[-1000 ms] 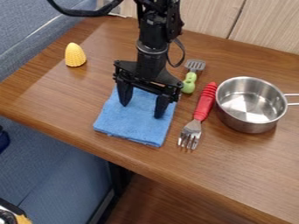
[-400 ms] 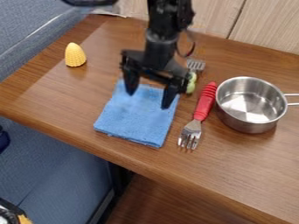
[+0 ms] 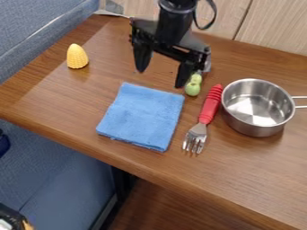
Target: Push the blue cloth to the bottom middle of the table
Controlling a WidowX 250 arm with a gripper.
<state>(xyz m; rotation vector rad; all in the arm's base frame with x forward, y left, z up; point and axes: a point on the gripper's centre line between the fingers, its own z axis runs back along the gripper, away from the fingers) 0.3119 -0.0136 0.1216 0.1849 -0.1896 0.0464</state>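
Holding its spot, the yellow corn (image 3: 76, 56) sits well to the left of the red-handled fork (image 3: 204, 114) and farther back than it, same as a second ago. Next along comes the blue cloth (image 3: 142, 116), and it hasn't budged: still flat on the wooden table (image 3: 249, 168), just left of the fork, its near corner about level with the tines. Now here's the big change! The black gripper (image 3: 160, 79) has pulled up and away toward the back; its fingertips were over that cloth before, and now they hang beyond its far edge, back and left of the fork's handle. The two fingers stand wide apart, nothing between them, and the cloth's whole top is in plain sight. Moving right, the green-handled spatula (image 3: 193, 85) lies just behind the fork's handle, its green grip unmoved, but the gripper now covers much of its head, which showed clearly earlier. The fork itself stays put, and so does the steel pot (image 3: 256, 128), just to its right.
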